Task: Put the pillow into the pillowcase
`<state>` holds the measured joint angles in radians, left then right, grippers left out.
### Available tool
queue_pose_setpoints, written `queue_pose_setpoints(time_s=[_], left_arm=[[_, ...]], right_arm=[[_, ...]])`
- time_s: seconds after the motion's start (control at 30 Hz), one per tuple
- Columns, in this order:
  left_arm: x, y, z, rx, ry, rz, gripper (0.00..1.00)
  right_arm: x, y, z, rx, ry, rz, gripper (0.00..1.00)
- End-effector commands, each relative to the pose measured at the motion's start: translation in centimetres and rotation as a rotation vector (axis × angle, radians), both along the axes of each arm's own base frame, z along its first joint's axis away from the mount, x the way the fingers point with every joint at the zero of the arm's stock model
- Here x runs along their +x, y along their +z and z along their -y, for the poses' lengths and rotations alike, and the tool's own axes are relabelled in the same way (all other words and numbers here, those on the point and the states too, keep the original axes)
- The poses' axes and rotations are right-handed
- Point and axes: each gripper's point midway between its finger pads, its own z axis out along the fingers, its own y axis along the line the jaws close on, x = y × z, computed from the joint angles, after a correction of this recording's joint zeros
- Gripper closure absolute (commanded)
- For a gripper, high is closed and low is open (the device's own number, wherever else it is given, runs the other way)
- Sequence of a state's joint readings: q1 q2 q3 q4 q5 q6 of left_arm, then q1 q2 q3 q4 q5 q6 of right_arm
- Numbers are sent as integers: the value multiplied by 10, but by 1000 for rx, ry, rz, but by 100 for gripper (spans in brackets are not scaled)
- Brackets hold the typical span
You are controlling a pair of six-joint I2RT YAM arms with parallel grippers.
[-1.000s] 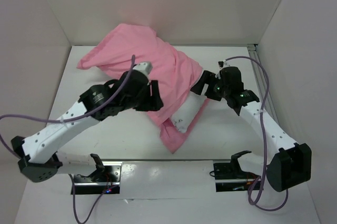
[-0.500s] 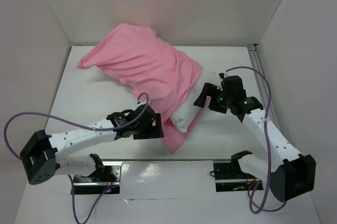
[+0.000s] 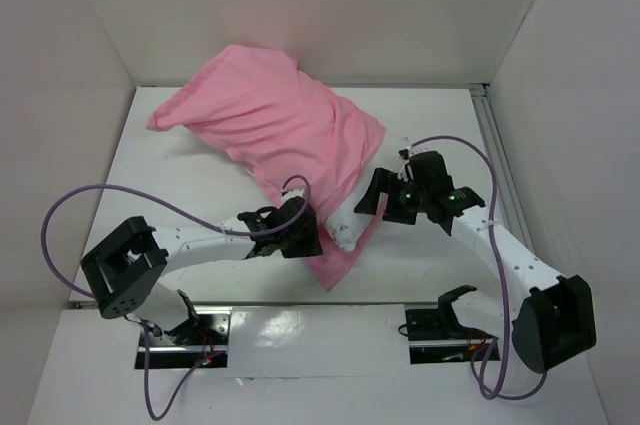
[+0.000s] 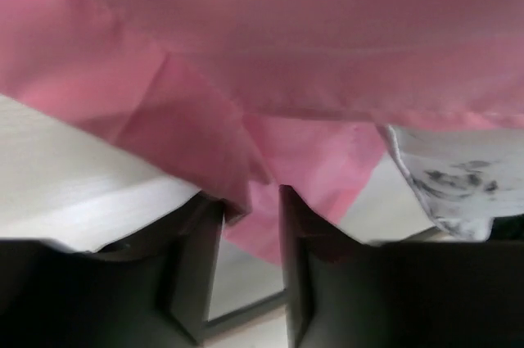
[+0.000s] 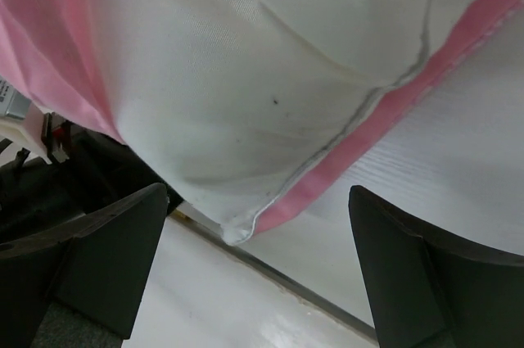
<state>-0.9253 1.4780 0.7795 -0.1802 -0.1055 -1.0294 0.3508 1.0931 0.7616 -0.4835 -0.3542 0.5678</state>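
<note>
The pink pillowcase lies slantwise from the back left to the front middle of the table. The white pillow is mostly inside it, with one corner showing at the front opening. My left gripper is low at the left side of the opening. In the left wrist view its jaws stand a narrow gap apart, with a fold of the pillowcase at the tips. My right gripper is wide open just right of the pillow corner. In the right wrist view the pillow bulges ahead over a pink hem.
White walls close in the table on the left, back and right. The front edge of the table and the arm mounts run along the bottom. A purple cable loops from the left arm. A white corner with grey marks shows past the left fingers.
My left arm has swung down off the top of the pillowcase and reached low along the table to its front opening. My right gripper has slid a little left and forward toward the pillow corner.
</note>
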Motion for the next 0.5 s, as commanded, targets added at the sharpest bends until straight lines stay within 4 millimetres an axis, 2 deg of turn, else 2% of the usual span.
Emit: queue_pose_setpoints(time_s=[0.0, 0.07, 0.1, 0.13, 0.2, 0.23, 0.3, 0.37, 0.4, 0.47], left_arm=[[21, 18, 12, -37, 46, 71, 58], [21, 17, 8, -21, 53, 72, 79], [21, 17, 8, -21, 54, 72, 93], [20, 18, 7, -20, 54, 71, 100], [22, 29, 10, -40, 46, 93, 100], [24, 33, 9, -44, 52, 105, 100], [26, 51, 11, -80, 37, 147, 100], [29, 66, 9, -101, 44, 190, 100], [28, 69, 7, -104, 44, 192, 100], [28, 77, 5, -105, 44, 209, 100]], right_arm=[[4, -12, -17, 43, 28, -8, 2], [9, -17, -24, 48, 41, 6, 6], [9, -20, -29, 48, 56, 4, 9], [10, -29, -33, 34, 65, -12, 23], [16, -35, -40, 38, 79, -2, 40], [17, -39, -47, 42, 100, -13, 60], [28, -34, -57, 57, 111, 21, 82], [38, -24, -61, 62, 119, 51, 100], [49, -7, -64, 61, 117, 94, 100], [54, 1, -67, 64, 117, 100, 100]])
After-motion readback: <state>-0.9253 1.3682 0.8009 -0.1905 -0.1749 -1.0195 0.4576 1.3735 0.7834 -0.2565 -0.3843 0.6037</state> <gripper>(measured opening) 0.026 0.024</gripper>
